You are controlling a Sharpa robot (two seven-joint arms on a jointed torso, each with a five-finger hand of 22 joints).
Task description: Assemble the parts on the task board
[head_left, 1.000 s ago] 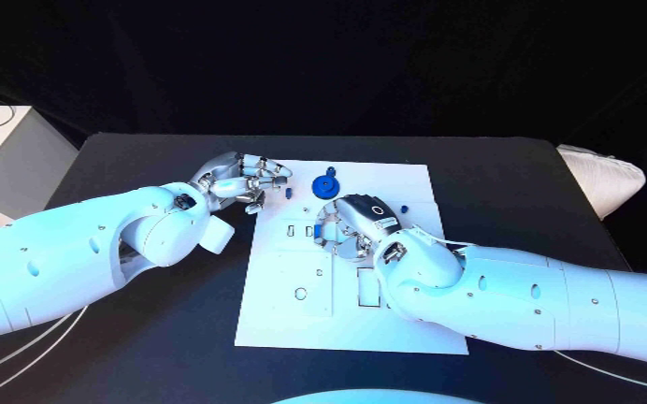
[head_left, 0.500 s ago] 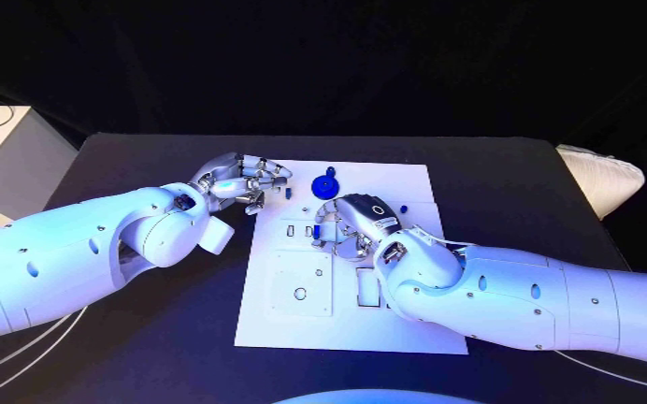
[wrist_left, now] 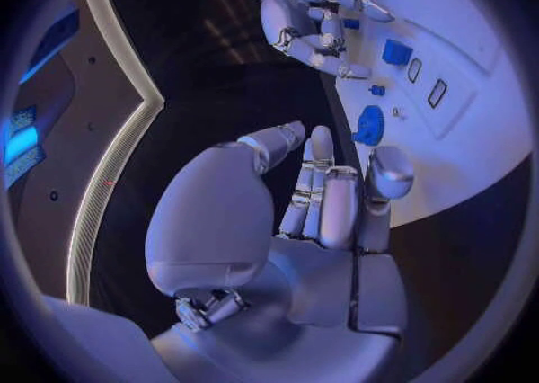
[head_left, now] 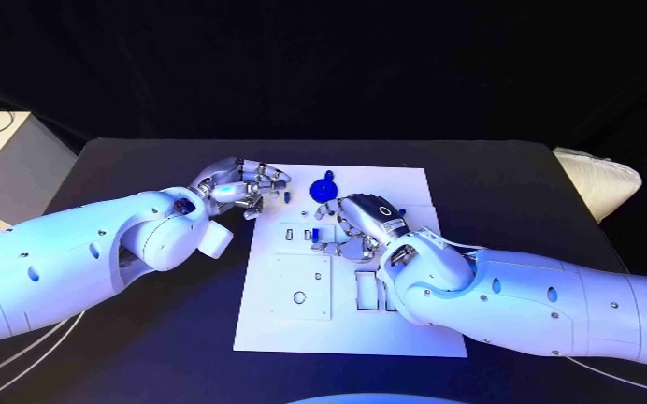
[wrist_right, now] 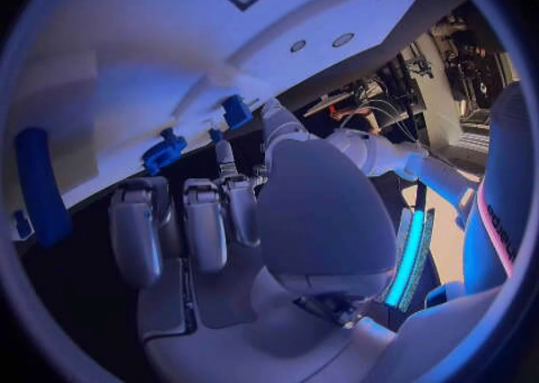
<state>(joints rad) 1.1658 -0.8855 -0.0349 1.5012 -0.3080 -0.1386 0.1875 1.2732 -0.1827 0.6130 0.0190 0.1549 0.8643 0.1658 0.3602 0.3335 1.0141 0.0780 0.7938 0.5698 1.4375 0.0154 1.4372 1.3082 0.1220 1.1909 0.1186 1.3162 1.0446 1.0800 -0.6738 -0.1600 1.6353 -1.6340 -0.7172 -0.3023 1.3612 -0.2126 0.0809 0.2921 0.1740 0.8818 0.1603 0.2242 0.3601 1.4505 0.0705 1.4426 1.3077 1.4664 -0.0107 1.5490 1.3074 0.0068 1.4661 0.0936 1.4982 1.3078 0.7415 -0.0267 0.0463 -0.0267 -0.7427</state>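
The white task board [head_left: 405, 320] lies mid-table. A round blue part [head_left: 323, 189] stands near its far edge, also seen as the round blue part [wrist_left: 368, 124]. A small blue block sits beside slots just left of my right hand [head_left: 359, 223], which hovers low over the board with its fingers bent down and nothing in them. My left hand [head_left: 243, 186] is at the board's far left corner, fingers loosely bent, holding nothing. In the wrist views, my left hand [wrist_left: 320, 208] and right hand [wrist_right: 207, 230] show bare palms. A blue block [wrist_left: 395, 50] stands on the board.
Empty rectangular slots [head_left: 366, 290] and a square recessed plate [head_left: 301, 287] take up the board's near half. A long blue bar [wrist_right: 39, 185] lies on the board by my right hand. Black table [head_left: 149, 329] surrounds the board.
Both hands keep nearly the same places. The right hand has risen slightly away from the blue block, and the whole picture has shifted a little.
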